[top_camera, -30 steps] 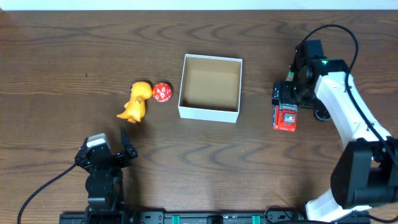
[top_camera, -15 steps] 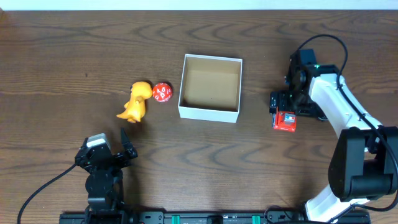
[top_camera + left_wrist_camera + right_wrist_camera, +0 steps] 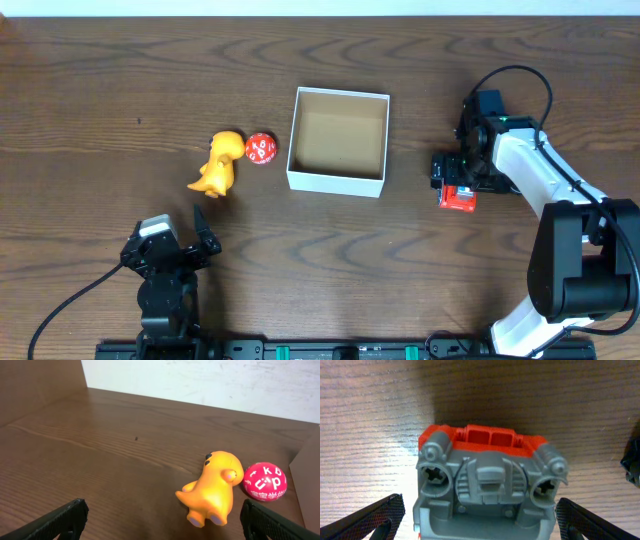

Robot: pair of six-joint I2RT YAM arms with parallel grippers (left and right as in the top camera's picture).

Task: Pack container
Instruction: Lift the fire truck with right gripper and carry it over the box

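My right gripper (image 3: 456, 180), fingers wide apart, straddles a red-and-grey toy (image 3: 487, 475) right of the box (image 3: 335, 182); my left gripper (image 3: 178, 240), fingers likewise apart, faces an orange dinosaur (image 3: 212, 487).

Robotics lab bench, wood-grain tbl (image 3: 100, 80), 2 cabled arms (image 3: 545, 185) on front rail (image 3: 330, 350), plain white wall (image 3: 225, 385)

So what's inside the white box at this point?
Nothing: the box shows only its bare brown floor. The near wall may hide a thin strip of floor. The dinosaur, ball and red toy lie outside it.
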